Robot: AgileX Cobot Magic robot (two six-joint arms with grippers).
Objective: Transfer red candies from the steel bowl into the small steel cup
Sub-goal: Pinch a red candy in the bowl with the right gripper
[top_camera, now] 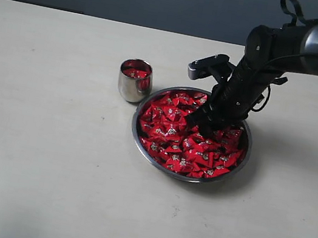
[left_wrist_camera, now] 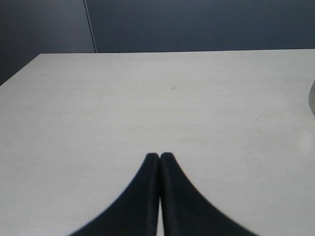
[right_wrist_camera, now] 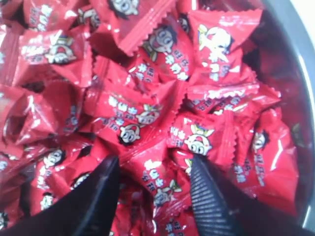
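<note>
Pale tabletop is carrying everything: red candies are lying heaped in the steel bowl, with the small steel cup just beside it. Picking looks underway. The right gripper is pointing steeply into the heap, jaws wide, gripping nothing; closing comes next. The left gripper is sitting closed, empty.

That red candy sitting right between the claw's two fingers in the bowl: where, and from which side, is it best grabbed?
Probably across its puffy middle, coming straight down from above. The candy lies on top of the heap in the bowl, and the open right claw has one of its fingers on each side of it. The thin crimped edges would likely fold or slip.
</note>
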